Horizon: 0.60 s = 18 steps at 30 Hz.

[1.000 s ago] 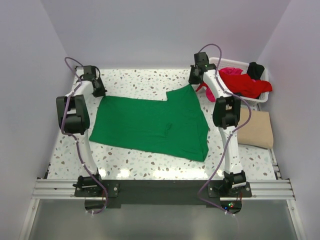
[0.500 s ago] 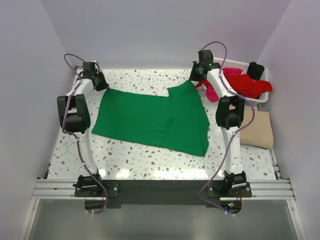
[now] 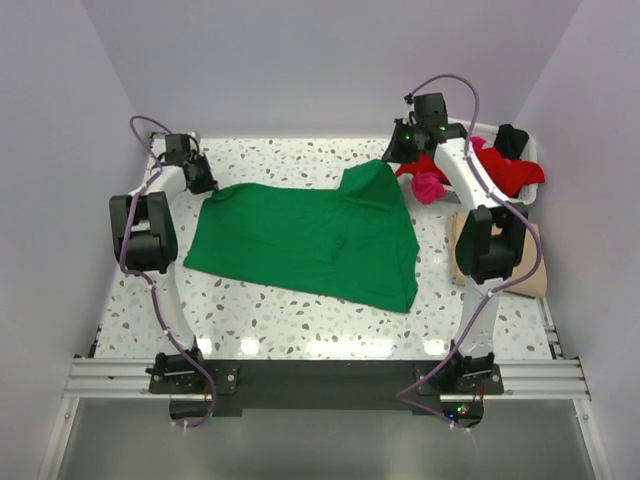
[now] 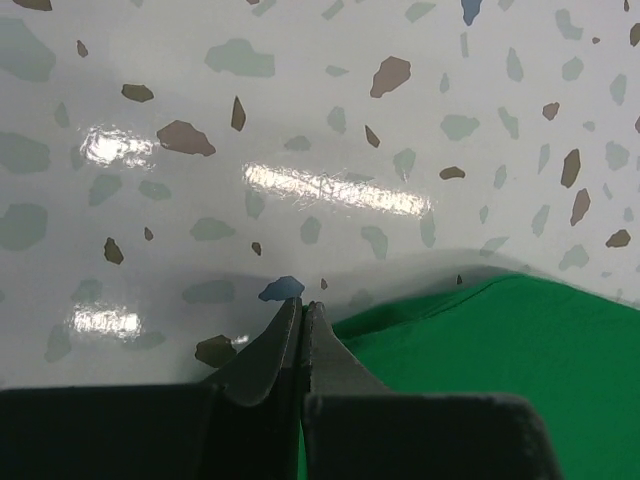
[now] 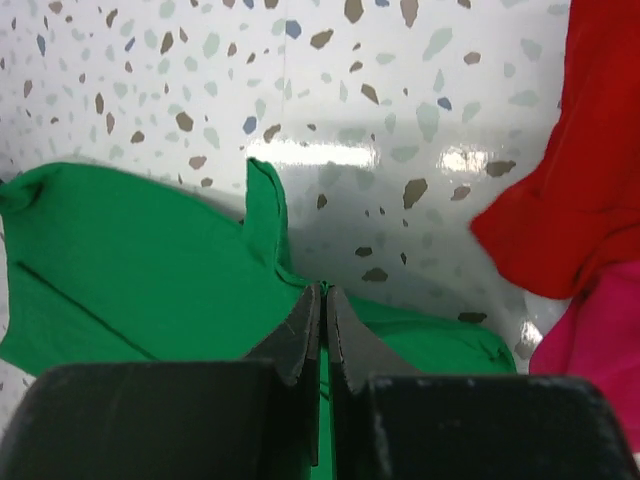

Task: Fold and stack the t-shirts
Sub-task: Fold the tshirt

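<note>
A bright green t-shirt (image 3: 305, 235) lies spread across the middle of the speckled table. My left gripper (image 3: 203, 183) is shut on its far left corner, low by the table; the green cloth (image 4: 480, 370) shows beside the closed jaws (image 4: 302, 305). My right gripper (image 3: 392, 155) is shut on the shirt's far right edge and holds it lifted into a peak; green cloth (image 5: 150, 270) shows on both sides of its jaws (image 5: 323, 290). A tan t-shirt (image 3: 520, 260) lies folded at the right edge. Red (image 3: 510, 172), magenta (image 3: 430, 187) and black (image 3: 512, 140) shirts sit in the basket.
The white lattice basket (image 3: 530, 198) stands at the back right corner, with red cloth (image 5: 590, 160) and magenta cloth (image 5: 600, 350) spilling over its side close to my right gripper. Walls close the table on the left, back and right.
My right gripper has risen and moved toward the front, pulling the shirt's far right edge up into a peak. My left gripper has held the far left corner almost still.
</note>
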### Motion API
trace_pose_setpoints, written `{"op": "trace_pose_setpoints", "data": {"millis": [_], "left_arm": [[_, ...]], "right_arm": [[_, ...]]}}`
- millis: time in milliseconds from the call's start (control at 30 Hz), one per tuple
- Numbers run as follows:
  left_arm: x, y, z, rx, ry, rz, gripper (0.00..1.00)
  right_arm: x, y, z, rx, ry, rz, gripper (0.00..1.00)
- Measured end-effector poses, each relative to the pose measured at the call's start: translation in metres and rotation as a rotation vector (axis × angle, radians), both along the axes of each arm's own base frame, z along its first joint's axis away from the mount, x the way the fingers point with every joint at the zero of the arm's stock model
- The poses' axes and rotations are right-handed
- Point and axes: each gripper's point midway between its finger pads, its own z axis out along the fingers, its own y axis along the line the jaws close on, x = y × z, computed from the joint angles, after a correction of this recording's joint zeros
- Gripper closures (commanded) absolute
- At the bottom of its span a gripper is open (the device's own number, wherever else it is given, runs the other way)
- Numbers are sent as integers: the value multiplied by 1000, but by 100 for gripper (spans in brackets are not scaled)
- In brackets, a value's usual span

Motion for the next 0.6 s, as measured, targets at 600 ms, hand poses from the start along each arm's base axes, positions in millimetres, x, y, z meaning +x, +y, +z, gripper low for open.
{"op": "trace_pose_setpoints", "data": {"millis": [600], "left_arm": [[-37, 20, 26, 99, -7, 63, 100]], "right_arm": [[-124, -11, -33, -32, 273, 111, 100]]}}
